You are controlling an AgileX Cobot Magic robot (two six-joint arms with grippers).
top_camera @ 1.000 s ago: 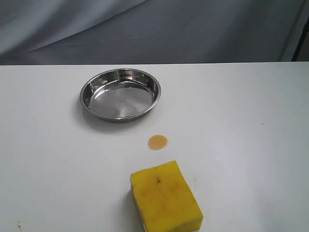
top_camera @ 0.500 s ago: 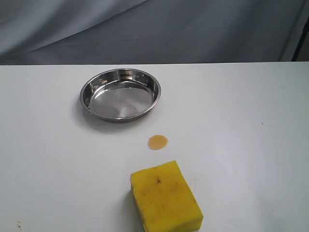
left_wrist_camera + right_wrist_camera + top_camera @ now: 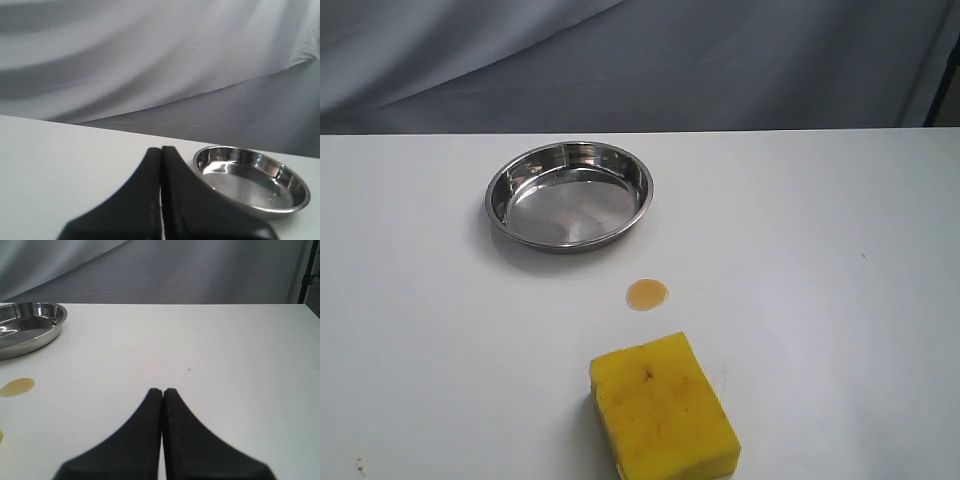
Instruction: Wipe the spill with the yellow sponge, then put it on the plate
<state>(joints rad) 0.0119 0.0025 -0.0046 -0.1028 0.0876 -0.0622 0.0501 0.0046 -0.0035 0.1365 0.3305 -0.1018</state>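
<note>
Three task items sit on your white worktop (image 3: 820, 320): a round shallow shiny stainless-steel plate (image 3: 570, 215), a small round amber-orange spill (image 3: 647, 294), and a thick bright yellow rectangular foam sponge (image 3: 662, 410).

In the exterior view, the plate is toward the back, left of centre. It sits flat with the rim up, and the mirror bottom catches the light. The spill lies between plate and sponge, near both and touching neither. It is a whole drop, not wiped. The sponge lies flat on the worktop at the near edge of the view, turned a little askew. It has small dark pits on its top face, and its near end is cut by the frame. It is not on the plate and is well apart from it.

Your left end effector (image 3: 161, 150) is black, with its two fingers pressed together tip to tip. It hangs over bare worktop, and the plate lies just beyond the tips and off to one side.

Your right end effector (image 3: 162, 391) is likewise black, fingers closed against each other. It is over bare worktop. The spill and the plate are off to one side of it, well apart from the tips, and a tiny dark speck (image 3: 189, 369) marks the worktop ahead of it.

A grey cloth backdrop (image 3: 720, 60) hangs in folds behind the worktop.
</note>
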